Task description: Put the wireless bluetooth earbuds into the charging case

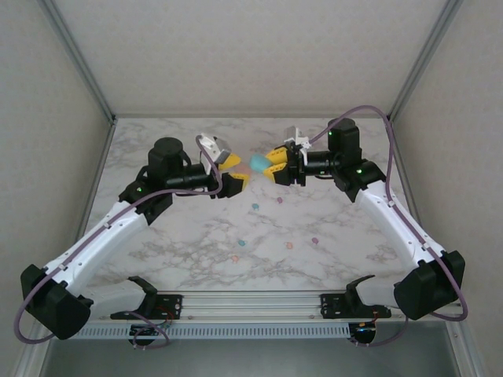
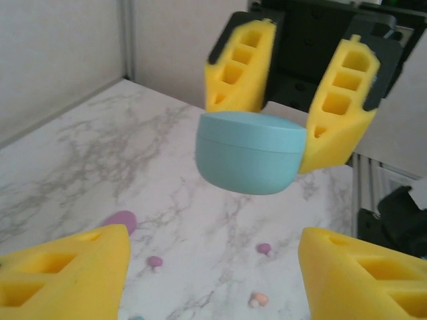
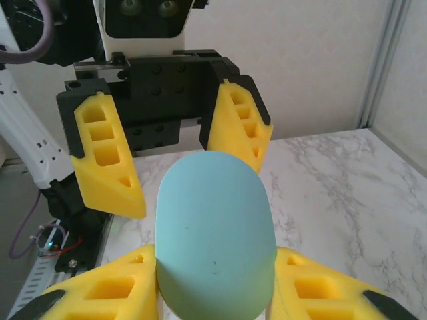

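My right gripper [image 1: 269, 166] [image 3: 215, 270] is shut on a teal oval charging case [image 1: 258, 165] [image 3: 213, 227] [image 2: 250, 152] and holds it above the table, lid closed. My left gripper [image 1: 236, 174] [image 2: 213, 243] faces it from close by, open, its yellow fingers [image 3: 103, 163] short of the case's far end without touching it. Several tiny earbuds lie on the marble below: two purple [image 2: 155, 262] [image 2: 264, 249], one orange-pink [image 2: 259, 299], and others scattered toward the table's middle [image 1: 254, 207] [image 1: 288, 245] [image 1: 315, 240].
A purple oval case [image 2: 120, 220] lies on the marble table [image 1: 181, 243] below and left of the held case. Grey walls with metal posts close in the back and sides. A rail [image 1: 251, 302] runs along the near edge between the arm bases.
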### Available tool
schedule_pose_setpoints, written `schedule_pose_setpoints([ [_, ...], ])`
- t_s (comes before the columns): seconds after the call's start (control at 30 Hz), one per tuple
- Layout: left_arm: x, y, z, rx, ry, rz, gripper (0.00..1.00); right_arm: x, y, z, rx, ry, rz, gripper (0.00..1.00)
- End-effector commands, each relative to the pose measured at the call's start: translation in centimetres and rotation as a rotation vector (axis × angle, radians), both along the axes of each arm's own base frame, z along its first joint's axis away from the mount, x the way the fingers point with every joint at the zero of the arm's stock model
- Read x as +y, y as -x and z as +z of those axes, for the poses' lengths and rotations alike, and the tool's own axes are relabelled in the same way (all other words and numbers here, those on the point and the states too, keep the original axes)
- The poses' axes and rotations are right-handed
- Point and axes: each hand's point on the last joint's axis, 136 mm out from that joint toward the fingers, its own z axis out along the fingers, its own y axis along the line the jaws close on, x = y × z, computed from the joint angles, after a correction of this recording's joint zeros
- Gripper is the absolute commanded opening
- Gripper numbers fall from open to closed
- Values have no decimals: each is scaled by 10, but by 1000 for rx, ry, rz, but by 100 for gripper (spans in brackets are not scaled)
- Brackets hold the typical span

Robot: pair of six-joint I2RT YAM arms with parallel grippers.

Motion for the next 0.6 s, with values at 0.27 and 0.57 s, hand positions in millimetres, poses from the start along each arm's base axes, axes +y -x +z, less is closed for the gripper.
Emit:
schedule_pose_setpoints([
  [0.27,-21,18,35,-70,83,-252,60,-1,16,10,-92,-23,65,31],
  [0.57,-26,12,29,-95,44,-275,45,0,16,12,-106,-28,72,31],
])
